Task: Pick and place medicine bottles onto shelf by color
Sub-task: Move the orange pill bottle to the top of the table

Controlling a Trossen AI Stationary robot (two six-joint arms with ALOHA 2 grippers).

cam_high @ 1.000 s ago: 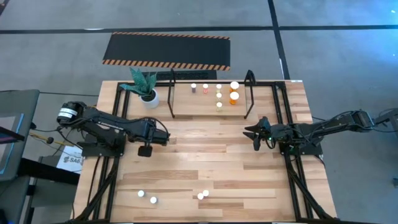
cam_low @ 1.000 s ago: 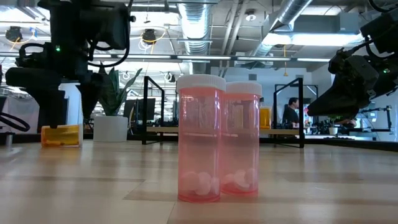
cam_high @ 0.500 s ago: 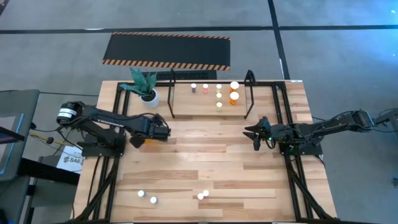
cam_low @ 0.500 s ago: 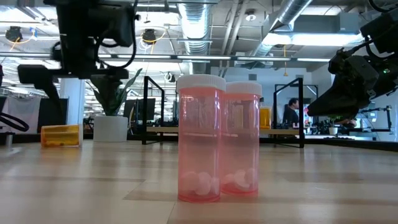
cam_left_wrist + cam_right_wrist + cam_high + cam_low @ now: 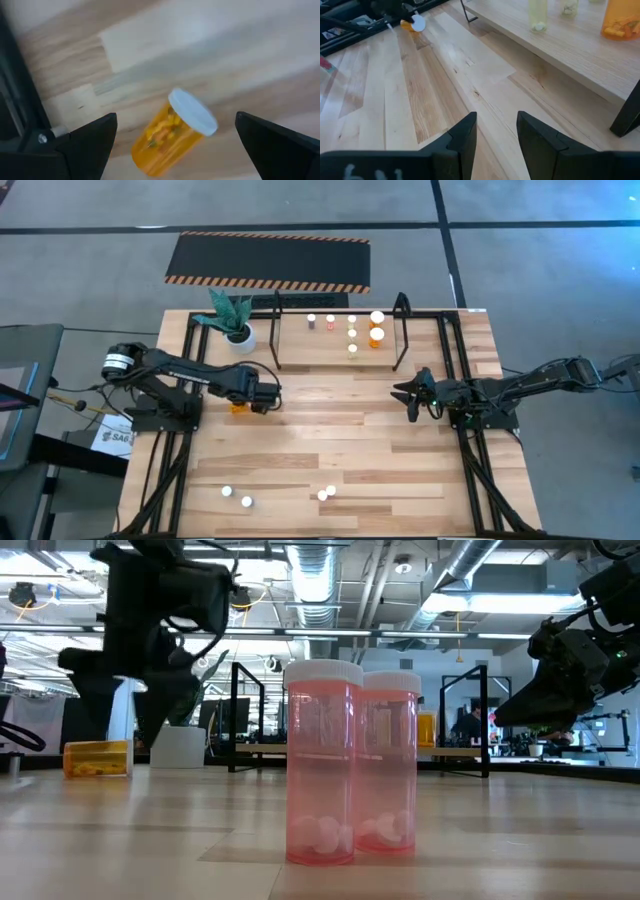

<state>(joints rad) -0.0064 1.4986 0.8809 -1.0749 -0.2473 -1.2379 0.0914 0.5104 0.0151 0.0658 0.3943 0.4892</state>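
your left pincer point(image 5: 172, 137) hangs wide open over the toppled orange white-capped medicine bottle point(image 5: 170, 131) on the wooden worktop point(image 5: 330, 435), long axis crossing the jaws; the narrowly parted right pincer point(image 5: 411, 395) waits farther off.

- Open-plan office turned robotics lab.
- Overhead: bare ceiling with exposed silver ducts point(image 5: 318, 580) and pipes, strip lights.
- Far back: desks with monitors point(image 5: 215, 716); a person point(image 5: 468, 723) seated at one.
- Floor: grey concrete point(image 5: 90, 270), a black mat with striped orange edges point(image 5: 268, 261) beyond the wooden worktop point(image 5: 340, 445).
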